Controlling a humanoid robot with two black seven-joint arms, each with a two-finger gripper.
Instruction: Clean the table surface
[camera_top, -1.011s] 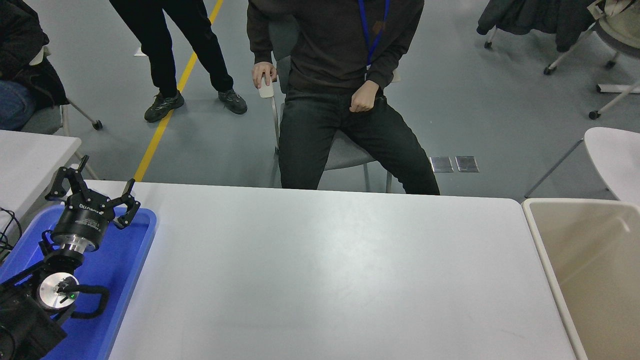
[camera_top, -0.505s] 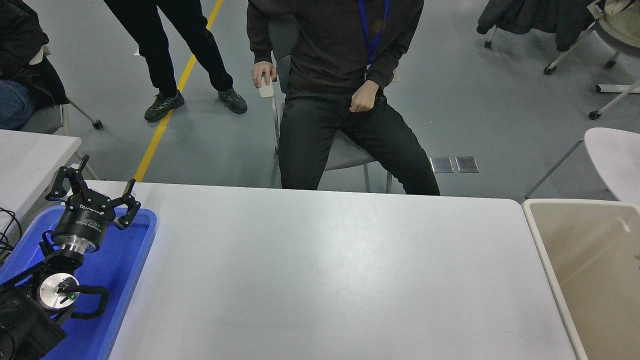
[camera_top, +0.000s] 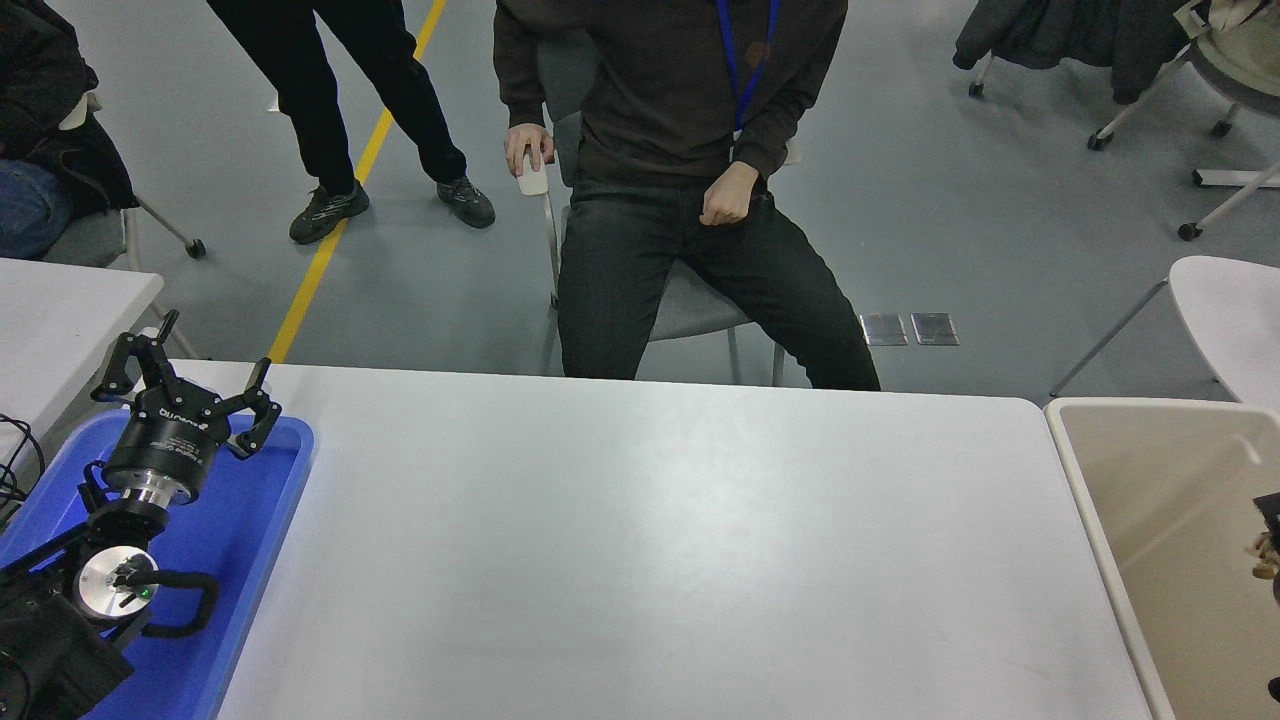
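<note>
we are judging the wide matte white-grey tabletop (camera_top: 660, 540) already bare, our left black gripper (camera_top: 190, 375) resting spread apart over the blue plastic tray (camera_top: 255, 520), while our right gripper (camera_top: 1268, 545) is barely showing over the beige bin (camera_top: 1150, 480), its jaws impossible to tell.

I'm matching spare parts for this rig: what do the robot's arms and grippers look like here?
The left arm is black, with a bare silver metal ring at the wrist, a round silver cap with a small green light, and a looping black cable. Its left gripper is black, with jointed, linked fingers and pale lettering on its round body. Of the right gripper only a dark sliver shows at the picture's right edge.
</note>
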